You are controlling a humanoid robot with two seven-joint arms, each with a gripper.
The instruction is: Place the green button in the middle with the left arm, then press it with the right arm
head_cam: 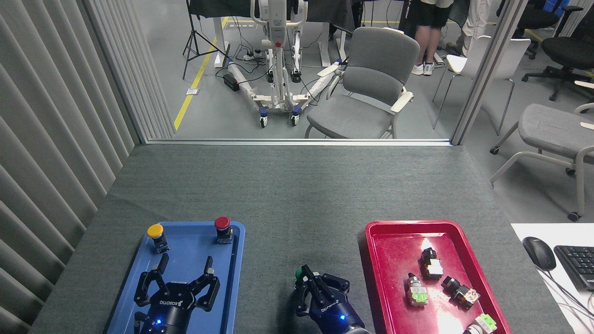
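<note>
1. Blue tray sits near-left on the table; yellow-capped button stands at its far-left corner, red-capped button at its far-right corner, both upright.
2. Left end effector hovers over the near part of the blue tray, fingers spread wide apart w/ nothing between them; blue light lit at its base.
3. Green button sits on bare grey-green mat btwn the two trays, approx. mid-table at the near edge; only a sliver of green cap shows.
4. Right end effector is right over the green button, covering most of it; fingers drawn tight together; tip looks to be on the cap, but contact can't be confirmed.
5. Red tray lies near-right, holding several small switch parts; computer mouse & keyboard at far right.
</note>
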